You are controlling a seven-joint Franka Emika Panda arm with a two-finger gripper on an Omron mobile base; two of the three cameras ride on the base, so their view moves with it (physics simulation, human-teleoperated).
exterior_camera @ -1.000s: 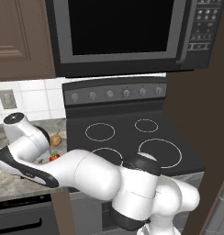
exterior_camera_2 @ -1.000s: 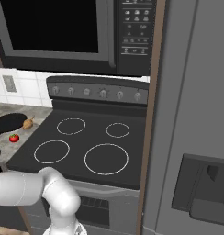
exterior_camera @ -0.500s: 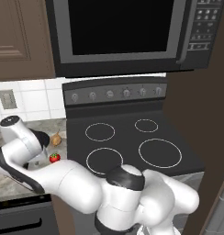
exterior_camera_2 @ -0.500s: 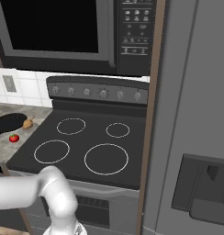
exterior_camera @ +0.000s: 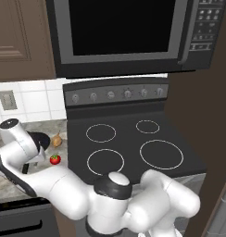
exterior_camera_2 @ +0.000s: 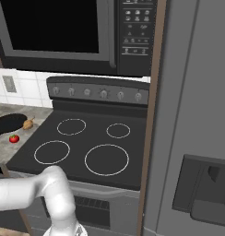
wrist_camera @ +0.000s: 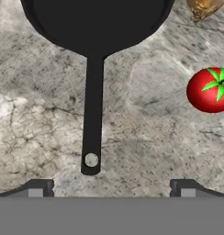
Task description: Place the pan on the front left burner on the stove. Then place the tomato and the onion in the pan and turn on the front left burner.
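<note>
The black pan lies on the stone counter left of the stove, its long handle pointing toward my gripper. The gripper hangs open just above the handle's end, with nothing between its fingertips. The red tomato sits on the counter beside the handle, and the tan onion lies by the pan's rim. From the base, the pan, onion and tomato show left of the front left burner, which is bare. My arm hides part of the pan.
A microwave hangs over the stove, and knobs line its back panel. A wall cabinet is at upper left. A grey fridge stands right of the stove. The counter is mottled stone.
My arm's elbow has swung left and lower while the hand settled slightly over the counter by the pan. Pan, tomato and onion have not moved.
</note>
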